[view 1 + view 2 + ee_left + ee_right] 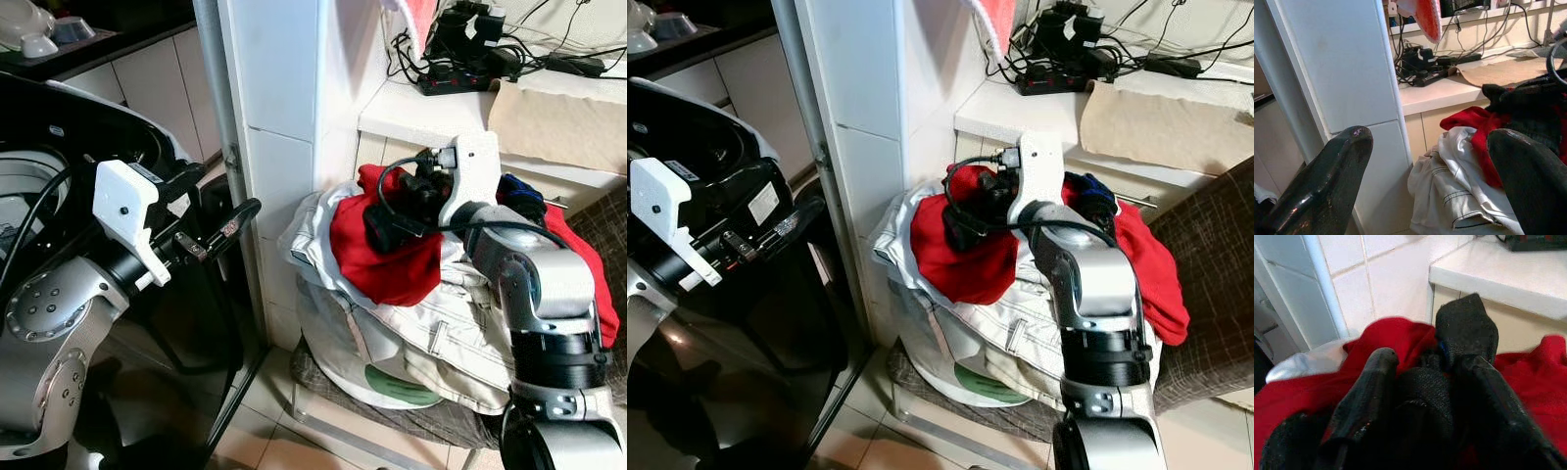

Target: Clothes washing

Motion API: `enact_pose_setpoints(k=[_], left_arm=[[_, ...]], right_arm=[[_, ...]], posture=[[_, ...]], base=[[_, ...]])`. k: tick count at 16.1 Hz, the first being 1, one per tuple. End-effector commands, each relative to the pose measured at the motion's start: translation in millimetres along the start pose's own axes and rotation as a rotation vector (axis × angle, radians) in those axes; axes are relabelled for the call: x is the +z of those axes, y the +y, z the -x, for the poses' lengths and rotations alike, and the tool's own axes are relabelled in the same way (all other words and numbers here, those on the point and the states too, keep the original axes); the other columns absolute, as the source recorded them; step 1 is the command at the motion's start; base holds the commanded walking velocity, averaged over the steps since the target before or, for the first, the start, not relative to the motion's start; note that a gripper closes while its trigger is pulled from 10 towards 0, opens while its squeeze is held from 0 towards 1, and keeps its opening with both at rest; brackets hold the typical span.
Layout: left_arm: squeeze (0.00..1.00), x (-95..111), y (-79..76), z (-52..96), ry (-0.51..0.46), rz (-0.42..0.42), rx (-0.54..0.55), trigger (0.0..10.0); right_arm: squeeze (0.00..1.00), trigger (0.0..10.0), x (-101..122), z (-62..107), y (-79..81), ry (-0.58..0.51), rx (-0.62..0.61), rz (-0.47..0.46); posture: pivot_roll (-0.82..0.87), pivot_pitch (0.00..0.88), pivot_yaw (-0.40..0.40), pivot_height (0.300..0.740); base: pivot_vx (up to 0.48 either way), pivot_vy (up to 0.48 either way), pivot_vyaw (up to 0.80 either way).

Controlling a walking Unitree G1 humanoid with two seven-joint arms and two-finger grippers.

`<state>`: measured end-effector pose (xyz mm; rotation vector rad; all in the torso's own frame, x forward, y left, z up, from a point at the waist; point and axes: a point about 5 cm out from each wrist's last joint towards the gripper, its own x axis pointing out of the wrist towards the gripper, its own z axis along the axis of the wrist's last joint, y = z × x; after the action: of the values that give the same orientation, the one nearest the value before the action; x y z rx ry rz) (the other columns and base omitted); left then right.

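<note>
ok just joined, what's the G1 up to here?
Laundry run. The right gripper is shut on a black garment atop the clothes pile, which also holds a red garment and a white garment, beside the tiled pillar. The left gripper is open, held up by the washing machine on the robot's left. The black piece hasn't gone into the washer yet.
</note>
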<state>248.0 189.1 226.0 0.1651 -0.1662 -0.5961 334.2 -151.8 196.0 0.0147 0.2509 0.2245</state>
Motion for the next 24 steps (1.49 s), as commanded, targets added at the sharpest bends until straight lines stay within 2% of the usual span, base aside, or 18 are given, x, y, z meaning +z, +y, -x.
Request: enact_pose_setpoints(k=[1, 3, 9, 14, 17, 20, 22, 24], left_arm=[[0.00, 4, -1.9, -3.3, -0.010, -0.014, -0.005, 10.0], [0.00, 1, 1.7, -5.9, -0.008, -0.063, 0.074, 10.0], [0.00, 3, 1.6, -7.0, -0.047, -0.049, 0.099, 10.0], [0.00, 10, 5.4, -10.1, -0.101, -0.032, 0.147, 10.0], [0.00, 20, 10.0, -12.2, -0.170, 0.006, 0.170, 10.0], [0.00, 23, 10.7, -14.2, -0.192, 0.024, 0.169, 10.0], [0.00, 27, 8.8, -16.0, -0.219, 0.060, 0.167, 10.0], [0.00, 30, 7.2, -20.6, -0.253, 0.147, 0.169, 10.0]], right_arm=[[0.00, 0.0, 1, 2.8, 1.7, 0.000, 0.018, 0.004], [0.00, 0.0, 0, 6.7, -0.3, 0.001, 0.006, -0.007], [0.00, 0.0, 1, 14.6, -1.2, -0.008, -0.004, -0.022], [0.00, 0.0, 15, 23.0, -7.3, -0.070, -0.025, -0.047], [0.00, 0.0, 33, 29.6, -5.3, -0.159, 0.009, -0.096], [0.00, 0.0, 43, 33.9, -3.6, -0.207, 0.031, -0.115], [0.00, 0.0, 54, 38.0, -1.4, -0.266, 0.080, -0.198], [0.00, 0.0, 65, 41.0, 2.1, -0.331, 0.168, -0.311]], posture=[[-0.02, 0.002, -0.016, 0.740], [-0.02, 0.002, -0.016, 0.740], [-0.03, 0.000, -0.016, 0.740], [-0.03, 0.000, -0.012, 0.740], [-0.03, 0.000, -0.010, 0.740], [-0.03, 0.000, -0.009, 0.740], [-0.03, 0.000, -0.011, 0.740], [-0.04, 0.000, -0.014, 0.740]], base=[[0.000, 0.000, 0.00], [0.000, 0.000, 0.00], [0.000, 0.000, 0.00], [0.000, 0.000, 0.00], [0.000, 0.000, 0.00], [0.000, 0.000, 0.00], [0.000, 0.000, 0.00], [0.000, 0.000, 0.00]])
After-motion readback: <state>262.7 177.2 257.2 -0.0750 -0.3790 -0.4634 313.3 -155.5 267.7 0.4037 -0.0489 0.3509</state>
